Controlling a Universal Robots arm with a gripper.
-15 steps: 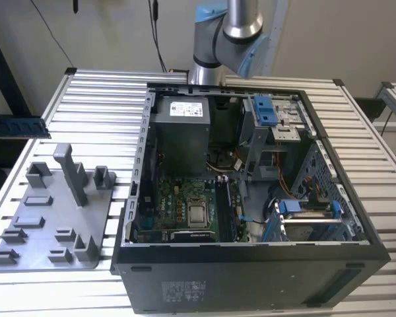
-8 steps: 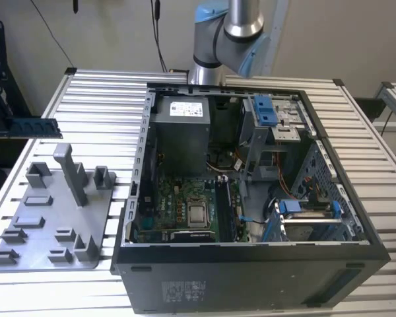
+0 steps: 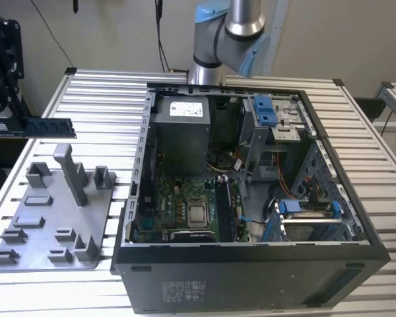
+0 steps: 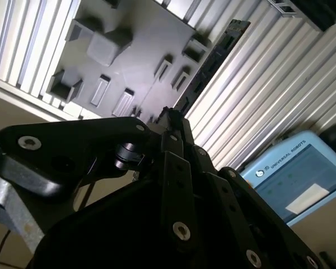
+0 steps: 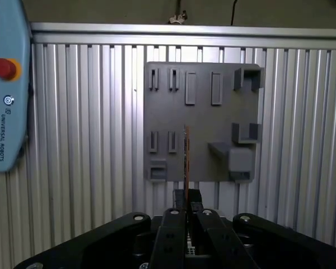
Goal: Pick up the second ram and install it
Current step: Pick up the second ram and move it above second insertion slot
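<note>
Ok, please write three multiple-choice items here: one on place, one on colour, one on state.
1. Where is the second ram?
A. In a motherboard slot.
B. Held over the grey tray.
C. Flat on the table.

2. What colour are the drive brackets in the computer case?
A. Blue.
B. Red.
C. Yellow.

3. The gripper is:
A. Open and empty.
B. Shut on the second ram.
C. Resting on the table.

Answers: 1 B, the exterior view shows it above the tray; 2 A, bright blue plastic; 3 B, both wrist views show it clamped.

One ram [image 3: 49, 126], one grey tray [image 3: 53, 214] and one computer case [image 3: 251, 281]
</note>
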